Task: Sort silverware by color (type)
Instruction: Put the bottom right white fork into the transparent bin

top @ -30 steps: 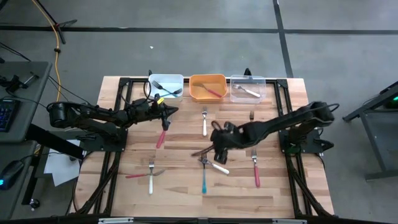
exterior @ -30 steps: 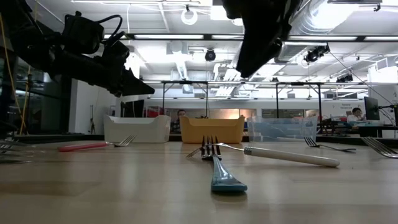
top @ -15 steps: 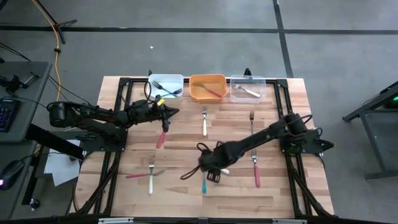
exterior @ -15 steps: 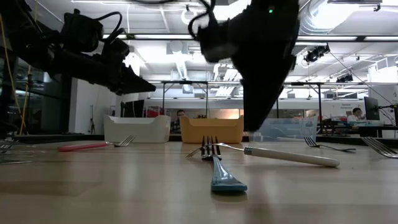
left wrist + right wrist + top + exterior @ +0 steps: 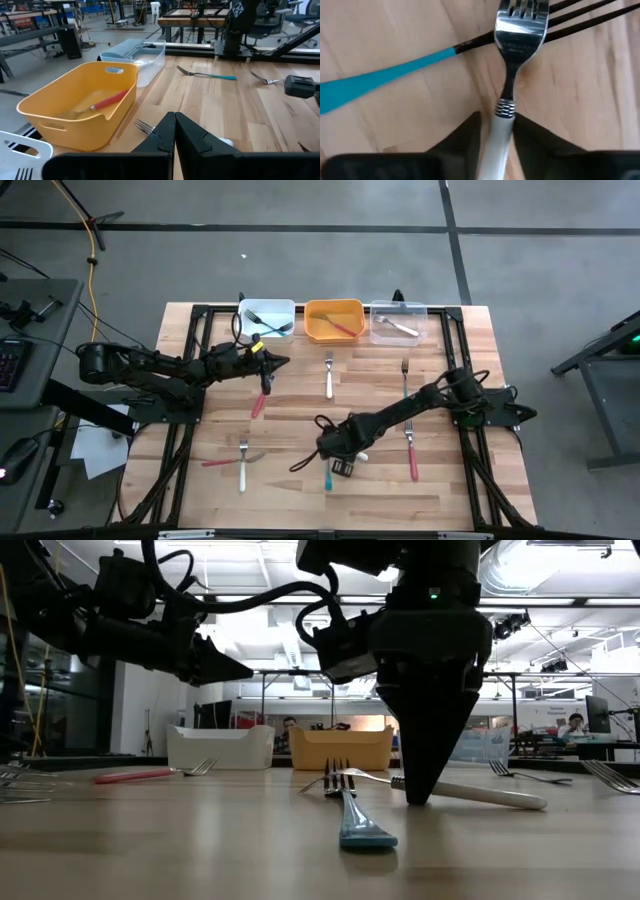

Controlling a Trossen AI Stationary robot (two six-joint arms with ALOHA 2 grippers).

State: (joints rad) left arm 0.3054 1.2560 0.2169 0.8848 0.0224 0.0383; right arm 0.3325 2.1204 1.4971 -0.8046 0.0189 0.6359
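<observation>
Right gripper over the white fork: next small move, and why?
Probably finish closing, then lift. The right gripper is down at the table, fingers either side of the white-handled fork, whose tines overlap the blue-handled fork, so raise it slowly.

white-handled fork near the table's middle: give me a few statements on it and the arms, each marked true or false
1. The right gripper straddles the white-handled fork. True.
2. That fork is lifted clear of the table. False: it lies on the wood.
3. The left gripper is shut and holds nothing. True.
4. The orange bin holds a blue-handled fork. False: a red-handled fork lies in it.
5. A blue-handled fork lies beside the white-handled one. True.
</observation>
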